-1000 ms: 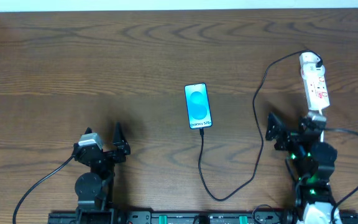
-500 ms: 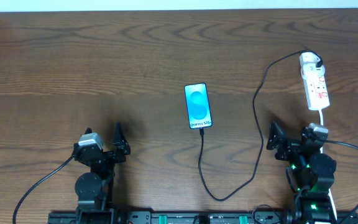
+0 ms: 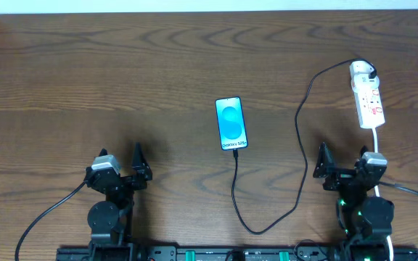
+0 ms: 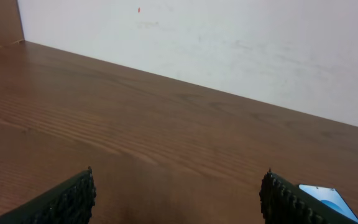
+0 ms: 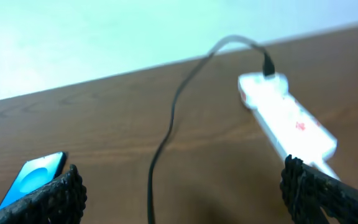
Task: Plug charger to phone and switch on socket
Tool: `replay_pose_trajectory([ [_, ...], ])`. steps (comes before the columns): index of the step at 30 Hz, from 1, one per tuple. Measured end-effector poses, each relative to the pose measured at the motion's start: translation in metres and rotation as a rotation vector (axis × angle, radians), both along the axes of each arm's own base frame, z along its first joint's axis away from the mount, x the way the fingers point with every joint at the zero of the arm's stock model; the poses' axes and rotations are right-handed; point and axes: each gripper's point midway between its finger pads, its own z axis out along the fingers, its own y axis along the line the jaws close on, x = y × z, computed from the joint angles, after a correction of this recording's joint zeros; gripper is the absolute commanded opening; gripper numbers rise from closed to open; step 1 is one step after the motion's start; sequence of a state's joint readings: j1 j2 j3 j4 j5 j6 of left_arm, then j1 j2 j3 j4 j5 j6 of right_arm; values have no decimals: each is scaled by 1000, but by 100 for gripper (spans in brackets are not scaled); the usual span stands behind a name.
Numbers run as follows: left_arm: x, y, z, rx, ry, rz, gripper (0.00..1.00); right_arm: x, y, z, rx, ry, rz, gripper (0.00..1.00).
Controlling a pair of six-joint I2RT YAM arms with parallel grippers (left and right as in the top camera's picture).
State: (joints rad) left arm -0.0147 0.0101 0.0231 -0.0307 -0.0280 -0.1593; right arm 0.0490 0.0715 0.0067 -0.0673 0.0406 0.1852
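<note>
Right gripper (image 3: pixel 348 167) pulled back from the socket (image 3: pixel 369 101) toward the table (image 3: pixel 85 72) near edge; it and left gripper (image 3: pixel 120 165) both gape wide, empty.

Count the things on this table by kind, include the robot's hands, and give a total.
Smartphone: 1
Charger cable: 1
White power strip: 1
Robot hands: 2, the left hand and the right hand, both open and empty
Total: 5
</note>
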Motion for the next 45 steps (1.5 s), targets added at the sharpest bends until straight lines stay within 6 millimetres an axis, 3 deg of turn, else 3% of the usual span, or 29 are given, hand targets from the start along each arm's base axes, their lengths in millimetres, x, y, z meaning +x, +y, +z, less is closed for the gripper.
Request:
replay_pose_trajectory([
  [5,0,0,0,0,0,0,84,-2,0,13,-83,-56,10,99],
  [14,0,0,0,0,0,0,84,-2,0,13,-172,-58,21,99],
  [45,0,0,0,0,0,0,84,-2,0,13,-193,-58,23,99],
])
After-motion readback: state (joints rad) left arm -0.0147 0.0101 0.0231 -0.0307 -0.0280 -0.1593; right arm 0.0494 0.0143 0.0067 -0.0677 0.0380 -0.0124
